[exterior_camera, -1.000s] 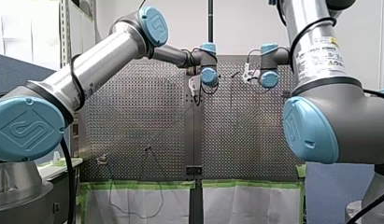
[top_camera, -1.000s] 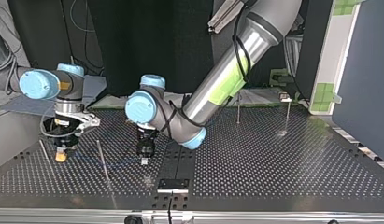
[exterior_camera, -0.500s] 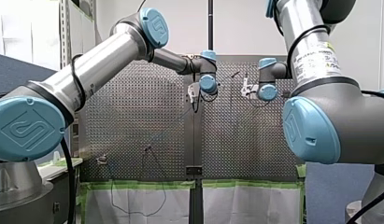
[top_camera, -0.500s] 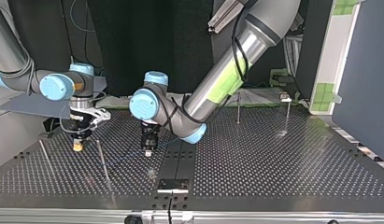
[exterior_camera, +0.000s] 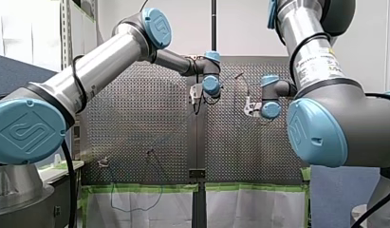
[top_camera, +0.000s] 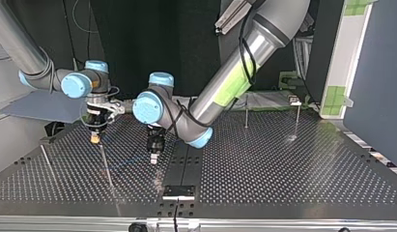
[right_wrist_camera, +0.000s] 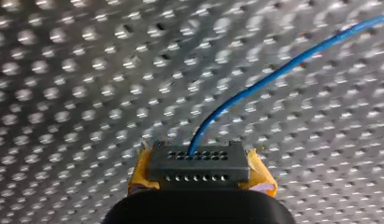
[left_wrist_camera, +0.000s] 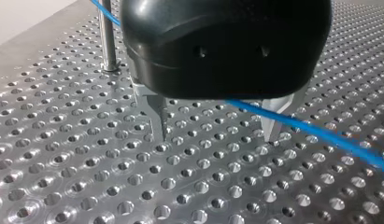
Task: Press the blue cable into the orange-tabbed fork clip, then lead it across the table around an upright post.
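One blue cable (left_wrist_camera: 320,135) | left fingers (left_wrist_camera: 158,116) spread, cable between them, seemingly loose | right fingers (right_wrist_camera: 259,176) clenched on it

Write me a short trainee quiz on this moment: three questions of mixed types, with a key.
1. True or false: my left gripper is clamped shut on the blue cable.
2. Which gripper grips the cable? A) the left one B) my right gripper, with yellow pads C) neither
3. Fill in: in the left wrist view, an upright ____ stands beside the gripper.
Key: 1 false, its fingers stand apart; 2 B; 3 post.
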You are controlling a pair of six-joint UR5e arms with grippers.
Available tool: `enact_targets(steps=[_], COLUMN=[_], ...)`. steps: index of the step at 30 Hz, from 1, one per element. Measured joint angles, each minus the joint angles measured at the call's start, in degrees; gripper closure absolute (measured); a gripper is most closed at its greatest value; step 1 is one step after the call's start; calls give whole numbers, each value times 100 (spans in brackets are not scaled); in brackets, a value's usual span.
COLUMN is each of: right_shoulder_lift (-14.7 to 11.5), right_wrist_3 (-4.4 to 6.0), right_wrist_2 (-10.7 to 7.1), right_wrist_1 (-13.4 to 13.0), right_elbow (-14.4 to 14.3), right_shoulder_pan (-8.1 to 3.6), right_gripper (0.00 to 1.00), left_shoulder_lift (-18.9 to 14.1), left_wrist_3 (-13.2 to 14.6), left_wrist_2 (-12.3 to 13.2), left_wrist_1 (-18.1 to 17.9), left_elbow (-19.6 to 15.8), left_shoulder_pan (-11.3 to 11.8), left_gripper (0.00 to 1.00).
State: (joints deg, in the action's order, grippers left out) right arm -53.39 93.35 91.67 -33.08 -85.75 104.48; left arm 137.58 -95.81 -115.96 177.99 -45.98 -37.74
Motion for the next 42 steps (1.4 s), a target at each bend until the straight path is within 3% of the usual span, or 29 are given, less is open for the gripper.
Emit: enact_targets(steps=[13, 19, 26, 42], right_shoulder_lift=[674, 931, 1254, 1768], right_wrist_3=[-21, -38, -41, -30], right_wrist_2=[157, 350, 467, 492], right_wrist_1=[-309, -459, -578, -866], right_elbow=[-108, -112, -112, -121], right_shoulder_pan=[48, 49, -22, -158], right_gripper=[100, 100, 100, 100], left_shoulder_lift=[0, 1, 0, 1], left_wrist_3=[-155, -173, -174, -217], left_wrist_2=[5, 11, 16, 4], left_wrist_1=[3, -5, 1, 5], left_elbow=[-6, -6, -6, -11], left_shoulder_pan=[24, 30, 45, 62], left_gripper=[2, 2, 2, 2])
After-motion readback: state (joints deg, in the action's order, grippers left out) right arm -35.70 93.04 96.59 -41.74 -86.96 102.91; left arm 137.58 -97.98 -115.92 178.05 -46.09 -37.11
